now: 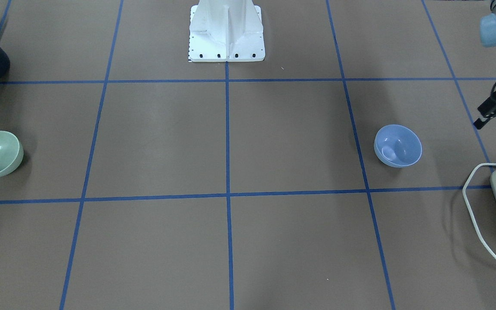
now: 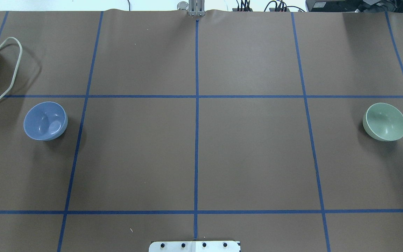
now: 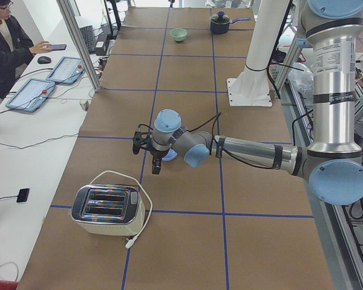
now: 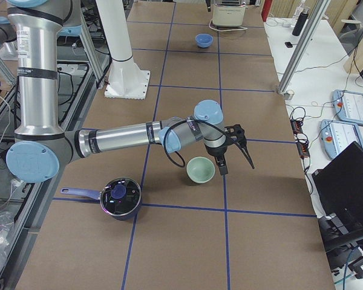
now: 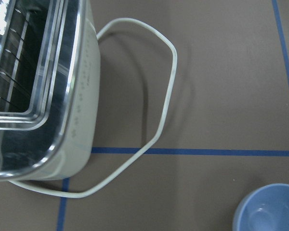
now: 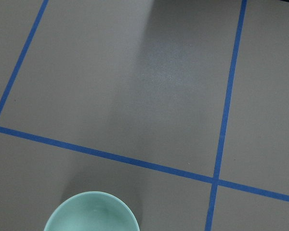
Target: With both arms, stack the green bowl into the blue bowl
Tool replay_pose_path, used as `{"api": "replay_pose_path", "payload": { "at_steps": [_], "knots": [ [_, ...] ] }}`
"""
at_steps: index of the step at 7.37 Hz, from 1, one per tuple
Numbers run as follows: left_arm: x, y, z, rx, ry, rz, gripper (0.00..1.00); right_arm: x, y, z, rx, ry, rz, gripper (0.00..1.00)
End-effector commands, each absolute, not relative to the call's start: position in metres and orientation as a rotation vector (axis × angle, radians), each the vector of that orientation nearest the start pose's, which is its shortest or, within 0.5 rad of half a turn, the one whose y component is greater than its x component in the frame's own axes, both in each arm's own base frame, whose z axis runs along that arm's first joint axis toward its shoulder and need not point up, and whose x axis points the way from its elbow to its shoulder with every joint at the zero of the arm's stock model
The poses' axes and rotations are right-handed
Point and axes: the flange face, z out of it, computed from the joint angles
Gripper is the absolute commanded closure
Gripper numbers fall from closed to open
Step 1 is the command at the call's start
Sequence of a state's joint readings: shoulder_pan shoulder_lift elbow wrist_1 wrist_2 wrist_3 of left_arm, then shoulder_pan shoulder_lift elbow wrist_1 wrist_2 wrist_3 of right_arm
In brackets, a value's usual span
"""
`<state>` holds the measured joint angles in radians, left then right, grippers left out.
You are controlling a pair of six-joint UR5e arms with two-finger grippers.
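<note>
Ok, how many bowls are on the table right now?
2. The blue bowl sits on the robot's left side near the toaster; the green bowl is on its right side near the pot. None seems hidden.

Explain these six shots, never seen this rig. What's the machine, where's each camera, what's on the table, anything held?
It is a robot with two jointed arms, each ending in a two-finger gripper. Two pictures look down on the table: one from across it, one from behind the robot. Two look along it from its ends. Two come from cameras on the wrists. On the brown table stand the blue bowl and the green bowl, far apart, plus a toaster and a dark pot. The left gripper hangs open near the blue bowl. The right gripper hangs by the green bowl, also open. Neither bowl is held.
</note>
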<state>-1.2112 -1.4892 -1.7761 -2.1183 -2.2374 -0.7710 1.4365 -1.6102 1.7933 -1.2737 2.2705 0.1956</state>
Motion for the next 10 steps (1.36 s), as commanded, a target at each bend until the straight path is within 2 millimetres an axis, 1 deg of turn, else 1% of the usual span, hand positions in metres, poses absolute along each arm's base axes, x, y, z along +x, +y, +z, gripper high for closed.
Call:
{"api": "replay_pose_path", "payload": {
  "at_steps": [1, 2, 3, 5, 6, 7, 9, 10],
  "knots": [
    [0.177, -0.484, 0.545, 0.163, 0.841, -0.118, 0.03, 0.003, -0.495, 0.54, 0.337, -0.751, -0.11, 0.0],
    [0.194, -0.492, 0.545, 0.166, 0.85, -0.094, 0.03, 0.003, -0.494, 0.541, 0.337, -0.751, -0.11, 0.0],
    [0.21, -0.487, 0.545, 0.161, 0.856, -0.061, 0.09, 0.003, -0.495, 0.541, 0.335, -0.751, -0.108, 0.0],
    [0.229, -0.479, 0.548, 0.158, 0.838, -0.028, 0.15, 0.003, -0.495, 0.542, 0.333, -0.751, -0.107, 0.0],
    [0.241, -0.475, 0.55, 0.167, 0.816, -0.013, 0.2, 0.003, -0.495, 0.542, 0.333, -0.751, -0.107, 0.0],
    [0.241, -0.474, 0.551, 0.165, 0.816, -0.01, 0.42, 0.003, -0.495, 0.542, 0.334, -0.75, -0.107, 0.0],
    [0.243, -0.473, 0.551, 0.165, 0.815, -0.008, 0.95, 0.003, -0.495, 0.543, 0.332, -0.749, -0.106, 0.0],
    [0.243, -0.473, 0.551, 0.165, 0.815, -0.008, 1.0, 0.003, -0.495, 0.542, 0.334, -0.75, -0.107, 0.0]
  ]
}}
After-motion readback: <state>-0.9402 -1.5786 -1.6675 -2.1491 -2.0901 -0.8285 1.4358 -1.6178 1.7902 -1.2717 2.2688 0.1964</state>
